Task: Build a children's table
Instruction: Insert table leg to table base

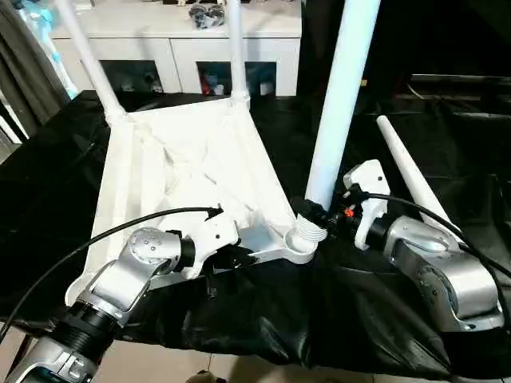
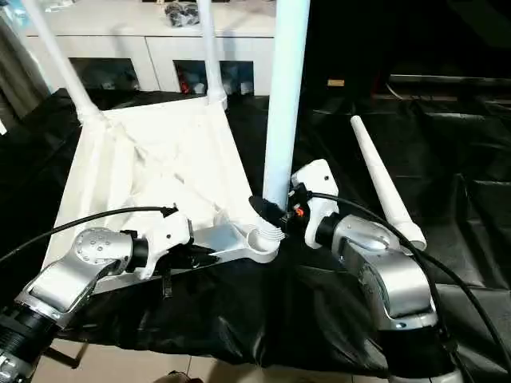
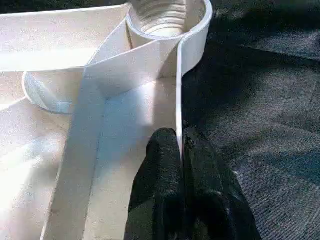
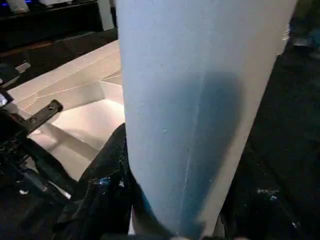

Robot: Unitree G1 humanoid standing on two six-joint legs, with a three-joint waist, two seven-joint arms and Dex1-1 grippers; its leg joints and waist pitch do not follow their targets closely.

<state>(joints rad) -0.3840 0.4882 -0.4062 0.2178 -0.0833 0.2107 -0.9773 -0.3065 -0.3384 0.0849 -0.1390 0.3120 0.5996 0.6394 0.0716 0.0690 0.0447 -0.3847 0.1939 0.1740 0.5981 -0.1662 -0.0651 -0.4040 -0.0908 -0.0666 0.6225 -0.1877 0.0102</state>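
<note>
Black sheet (image 1: 447, 136): spread over the work surface, under everything.
Tabletop (image 1: 192, 171): laid underside up on the sheet, left of centre; ribs seen crossing it.
Far legs: two legs (image 1: 89, 64) (image 1: 236, 48) seen standing in the far corner sockets.
Near right leg (image 1: 339, 96): stood upright, threaded end at the near right socket (image 1: 307, 239).
Loose leg (image 1: 415, 183): laid on the sheet, right of the tabletop.
Cabinet (image 1: 172, 36): white, at the far edge.
Right gripper (image 1: 319, 214): fingers clamped round the near right leg, just above the socket.
Left gripper (image 3: 181, 165): fingers pressed together, pinching the tabletop's thin near rim beside the socket.
Writing: none legible.
</note>
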